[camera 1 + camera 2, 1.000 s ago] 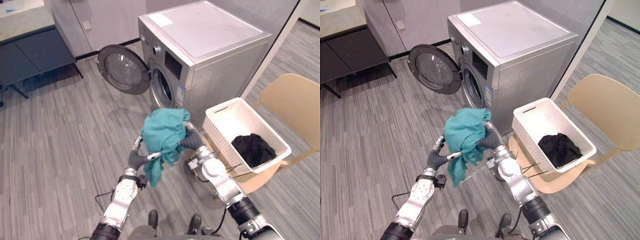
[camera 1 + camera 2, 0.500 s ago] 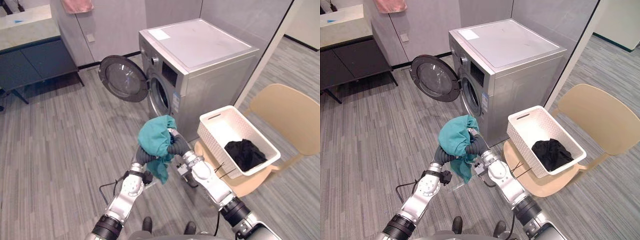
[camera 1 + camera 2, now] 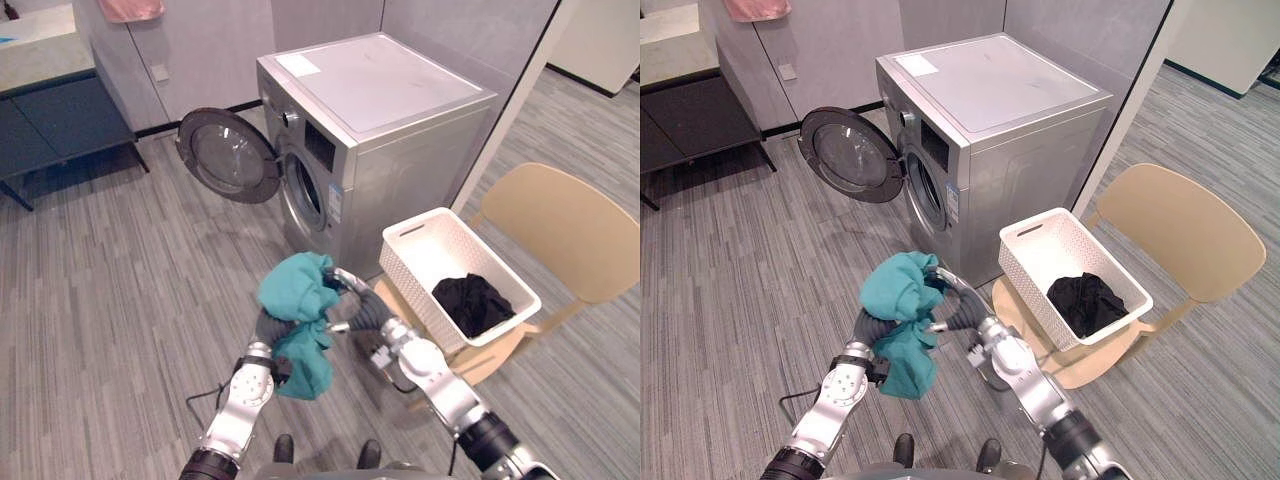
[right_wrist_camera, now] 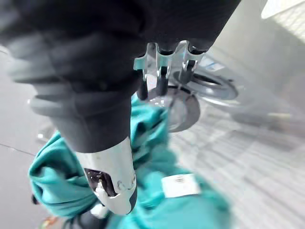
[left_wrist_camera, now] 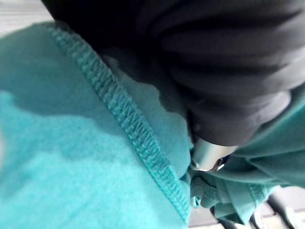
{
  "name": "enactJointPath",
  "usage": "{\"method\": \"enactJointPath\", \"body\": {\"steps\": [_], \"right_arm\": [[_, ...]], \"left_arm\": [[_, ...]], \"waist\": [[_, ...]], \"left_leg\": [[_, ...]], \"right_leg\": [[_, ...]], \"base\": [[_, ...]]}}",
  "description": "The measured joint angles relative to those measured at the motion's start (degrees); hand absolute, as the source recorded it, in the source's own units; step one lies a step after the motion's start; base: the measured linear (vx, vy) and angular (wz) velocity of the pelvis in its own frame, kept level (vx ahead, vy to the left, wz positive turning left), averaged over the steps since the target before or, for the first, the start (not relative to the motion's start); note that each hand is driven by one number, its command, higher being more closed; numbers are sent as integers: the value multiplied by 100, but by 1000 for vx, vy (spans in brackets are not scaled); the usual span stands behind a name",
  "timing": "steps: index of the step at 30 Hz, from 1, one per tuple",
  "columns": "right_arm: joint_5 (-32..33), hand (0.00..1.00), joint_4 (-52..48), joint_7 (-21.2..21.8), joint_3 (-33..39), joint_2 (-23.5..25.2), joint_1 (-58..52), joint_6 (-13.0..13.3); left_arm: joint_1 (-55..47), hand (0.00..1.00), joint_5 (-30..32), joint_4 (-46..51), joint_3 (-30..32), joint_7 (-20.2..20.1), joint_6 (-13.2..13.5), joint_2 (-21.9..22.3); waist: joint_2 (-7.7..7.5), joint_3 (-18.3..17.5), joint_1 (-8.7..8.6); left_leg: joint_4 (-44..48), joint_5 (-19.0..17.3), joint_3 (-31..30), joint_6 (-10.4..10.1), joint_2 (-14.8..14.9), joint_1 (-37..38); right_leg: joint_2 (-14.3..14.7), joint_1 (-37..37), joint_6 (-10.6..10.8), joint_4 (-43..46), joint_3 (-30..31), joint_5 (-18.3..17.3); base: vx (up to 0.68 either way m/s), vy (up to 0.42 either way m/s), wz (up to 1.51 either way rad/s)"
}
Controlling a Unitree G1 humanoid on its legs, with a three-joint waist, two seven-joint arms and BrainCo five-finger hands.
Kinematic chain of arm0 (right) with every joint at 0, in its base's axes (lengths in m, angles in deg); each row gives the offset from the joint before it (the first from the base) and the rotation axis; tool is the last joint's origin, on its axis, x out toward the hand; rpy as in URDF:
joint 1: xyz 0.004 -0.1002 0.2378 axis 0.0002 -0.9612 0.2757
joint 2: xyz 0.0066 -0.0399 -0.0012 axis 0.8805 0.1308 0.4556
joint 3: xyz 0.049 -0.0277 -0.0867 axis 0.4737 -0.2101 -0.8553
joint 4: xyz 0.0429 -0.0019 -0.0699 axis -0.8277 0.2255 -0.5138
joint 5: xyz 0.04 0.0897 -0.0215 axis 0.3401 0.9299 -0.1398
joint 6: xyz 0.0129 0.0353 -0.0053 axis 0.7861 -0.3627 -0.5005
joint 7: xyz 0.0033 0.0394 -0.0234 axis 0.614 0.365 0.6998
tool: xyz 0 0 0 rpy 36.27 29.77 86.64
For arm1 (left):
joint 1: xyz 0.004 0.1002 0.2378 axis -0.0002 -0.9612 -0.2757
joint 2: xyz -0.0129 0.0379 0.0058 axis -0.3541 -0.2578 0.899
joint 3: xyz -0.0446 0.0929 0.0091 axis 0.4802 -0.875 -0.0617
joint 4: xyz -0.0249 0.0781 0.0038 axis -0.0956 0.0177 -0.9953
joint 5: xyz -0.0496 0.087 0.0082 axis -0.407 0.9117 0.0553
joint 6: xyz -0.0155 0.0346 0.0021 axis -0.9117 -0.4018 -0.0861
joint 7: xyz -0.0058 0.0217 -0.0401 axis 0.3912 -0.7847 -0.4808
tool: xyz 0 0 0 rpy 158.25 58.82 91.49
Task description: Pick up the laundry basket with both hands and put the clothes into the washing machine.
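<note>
A teal garment (image 3: pixel 296 298) is bunched over my left hand (image 3: pixel 268 328), and its tail hangs toward the floor. In the left wrist view the teal garment (image 5: pixel 71 143) wraps round the hand's dark cover, with a silver finger (image 5: pixel 207 153) dug into the folds. My right hand (image 3: pixel 368 308) sits just right of the bundle; its fingers (image 4: pixel 162 71) are straight and its thumb (image 4: pixel 112 186) stands off the cloth. The white laundry basket (image 3: pixel 420 290) rests on a chair seat to the right with black clothes (image 3: pixel 475 303) inside. Ahead stands the silver washing machine (image 3: pixel 400 130), its round door (image 3: pixel 228 155) swung open.
A tan chair (image 3: pixel 570 225) holds the basket beside the machine. A dark low table (image 3: pixel 60 120) stands at the far left, with a pink cloth (image 3: pixel 130 8) hanging above it. Grey striped floor lies between me and the drum opening (image 3: pixel 303 195).
My right hand's fingers have straightened and come off the teal garment. The left hand has curled into it. The bundle has sunk a little lower and toward the left hand.
</note>
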Motion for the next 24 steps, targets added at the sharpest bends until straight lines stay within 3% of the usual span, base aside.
{"method": "enactJointPath", "body": {"steps": [4, 6, 7, 8, 9, 11, 13, 15, 17, 18, 19, 20, 21, 22, 24], "right_arm": [[-188, 0, 143, 0, 495, -276, -645, -2], [-264, 0, 549, -2, 689, -194, -778, -25], [-280, 0, 845, -3, 763, -110, -838, -38], [-290, 0, 1141, -3, 860, 1, -873, -45], [-300, 0, 1327, -5, 907, 63, -861, -52], [-390, 0, 2147, -24, 1025, 541, -650, -160], [-386, 0, 2575, -62, 1231, 941, -516, -255], [-323, 0, 2954, -150, 1405, 1248, -405, -317], [-254, 0, 3258, -228, 1606, 1423, -399, -463], [-244, 0, 3308, -269, 1633, 1429, -402, -495], [-198, 0, 3316, -318, 1761, 1404, -402, -539], [-108, 0, 3314, -378, 1821, 1386, -402, -552], [-27, 0, 3284, -441, 1859, 1391, -425, -554], [66, 0, 3273, -505, 1866, 1420, -460, -548], [203, 0, 3249, -547, 1878, 1514, -529, -519]], "left_arm": [[-188, 100, -237, -466, 560, 5, -12, -68], [-183, 100, -322, -712, 639, 2, -47, -50], [-191, 100, -379, -818, 644, 0, -95, -24], [-193, 100, -397, -927, 645, -1, -111, 34], [-198, 100, -425, -995, 651, -9, -116, 61], [-402, 100, -453, -1248, 870, -34, -135, 169], [-505, 100, -492, -1471, 1048, -83, -197, 222], [-604, 100, -620, -1605, 1107, -127, -268, 251], [-764, 100, -722, -1599, 1115, -133, -276, 303], [-800, 100, -722, -1600, 1115, -139, -276, 303], [-850, 100, -723, -1592, 1116, -137, -288, 350], [-865, 100, -722, -1579, 1106, -137, -292, 352], [-876, 100, -723, -1513, 1109, -128, -308, 315], [-899, 100, -726, -1472, 1086, -125, -312, 266], [-858, 100, -751, -1473, 1064, -118, -313, 157]], "waist": [[-115, 56, -3], [-175, 97, -21], [-195, 115, -33], [-164, 135, -31], [-150, 149, -28], [-143, 160, 33], [-163, 173, 21], [-181, 283, 75], [-301, 433, 140], [-341, 452, 125], [-371, 555, 125], [-359, 616, 120], [-365, 682, 78], [-312, 833, -10], [-361, 869, -84]], "left_leg": [[143, 1, -234, 2, -105, -196], [386, -210, 140, 419, -118, -453], [552, -346, 791, 658, -1, -558], [650, -343, 1243, 654, 113, -617], [651, -317, 1323, 620, 125, -615], [715, -129, 1340, 352, 112, -621], [746, -149, 1326, 325, 43, -671], [1015, -393, 1305, 354, -48, -734], [1708, -1034, 1230, 470, -303, -886], [1810, -1141, 1167, 497, -376, -896], [2045, -1348, 1051, 584, -519, -896], [2172, -1435, 968, 644, -591, -891], [2292, -1554, 802, 728, -642, -781], [2324, -1657, 511, 816, -644, -644], [2241, -1820, 178, 854, -609, -449]], "right_leg": [[-271, -205, 41, 576, -290, -404], [-452, -234, 34, 669, -601, -520], [-544, -192, 63, 659, -784, -541], [-621, -145, 98, 676, -971, -565], [-642, -120, 98, 687, -1029, -564], [-713, -102, 188, 718, -1082, -586], [-796, -98, 266, 692, -1122, -573], [-931, -35, 415, 747, -1157, -631], [-1470, -4, 707, 1495, -1201, -1017], [-1608, -1, 722, 1750, -1216, -1072], [-1894, -224, 590, 2529, -832, -1010], [-1932, -457, 309, 3053, -343, -834], [-1912, -825, 42, 3812, 319, -385], [-1743, -1159, 286, 4414, 888, -399], [-1002, -1551, 436, 4154, 1264, -1012]], "base": [[-10, -22, 42], [-61, 3, 82], [3, 11, 95], [47, 18, 93], [82, 43, 64], [103, 76, 23], [125, 101, 15], [131, 137, 16], [94, 142, 38], [165, 119, 63], [160, 118, 55], [211, 200, 67], [277, 200, 78], [358, 157, 85], [354, 51, 76]]}}
